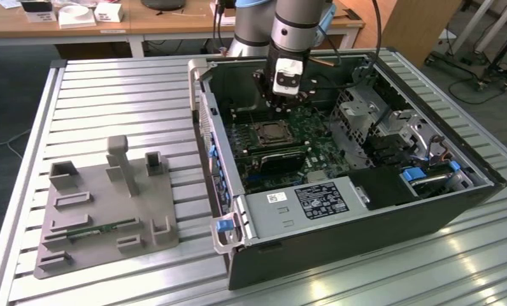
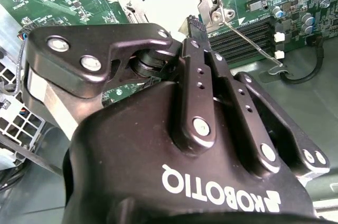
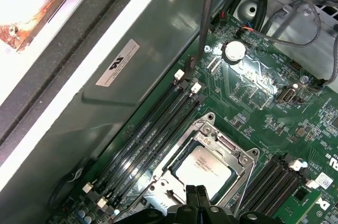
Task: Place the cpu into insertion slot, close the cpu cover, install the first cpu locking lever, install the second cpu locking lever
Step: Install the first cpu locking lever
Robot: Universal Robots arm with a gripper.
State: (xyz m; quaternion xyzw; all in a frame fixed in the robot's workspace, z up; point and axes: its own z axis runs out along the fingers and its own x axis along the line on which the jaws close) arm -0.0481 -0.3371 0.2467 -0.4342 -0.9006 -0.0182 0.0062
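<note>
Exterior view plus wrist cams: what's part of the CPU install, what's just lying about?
Job:
- cpu, seated in the insertion slot
- cpu cover around it
- locking lever
- gripper, shut, over the cpu

Lying about:
- grey fixture tray beside the case
- memory slots
- coin cell
- white boxes on the desk

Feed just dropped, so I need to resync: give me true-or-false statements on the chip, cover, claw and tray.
The silvery-grey square chip lies in the metal-rimmed dark square socket. True.
The thin silvery metal cover frame stands upright. False: it lies flat around the chip.
The black claw hangs inside the open black computer case. True.
The claw is spread wide. False: its tips meet in the first wrist view.
The grey moulded fixture tray sits inside the case. False: it rests on the slatted metal table beside the case.
</note>
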